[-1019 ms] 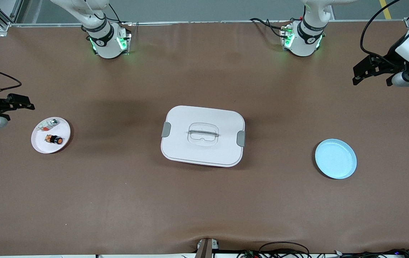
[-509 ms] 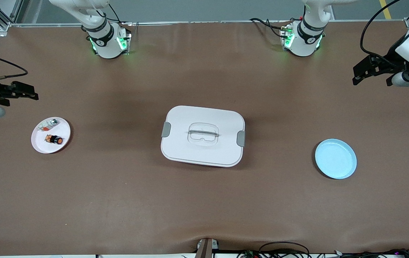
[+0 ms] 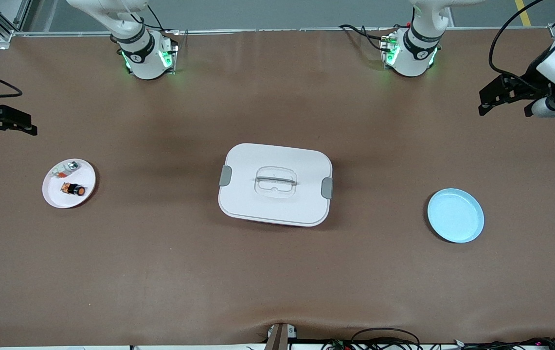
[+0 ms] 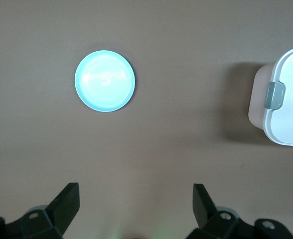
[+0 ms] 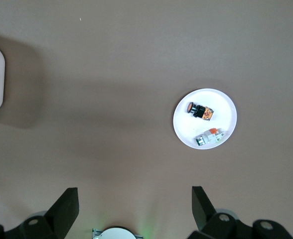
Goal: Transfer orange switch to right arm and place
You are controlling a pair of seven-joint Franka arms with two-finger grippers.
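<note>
Orange switch (image 3: 75, 189) lies on its side on the white plate (image 3: 53, 197) at the right arm's end of the tabletop, long axis along the table; right gripper (image 5: 134, 206) nearer, left gripper (image 4: 136, 204) well apart, both jaws spread, empty.

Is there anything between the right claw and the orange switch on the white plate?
Nothing visible does. The right claw hangs open over bare table. The orange switch lies uncovered on the white plate, beside a small silver-white piece.
</note>
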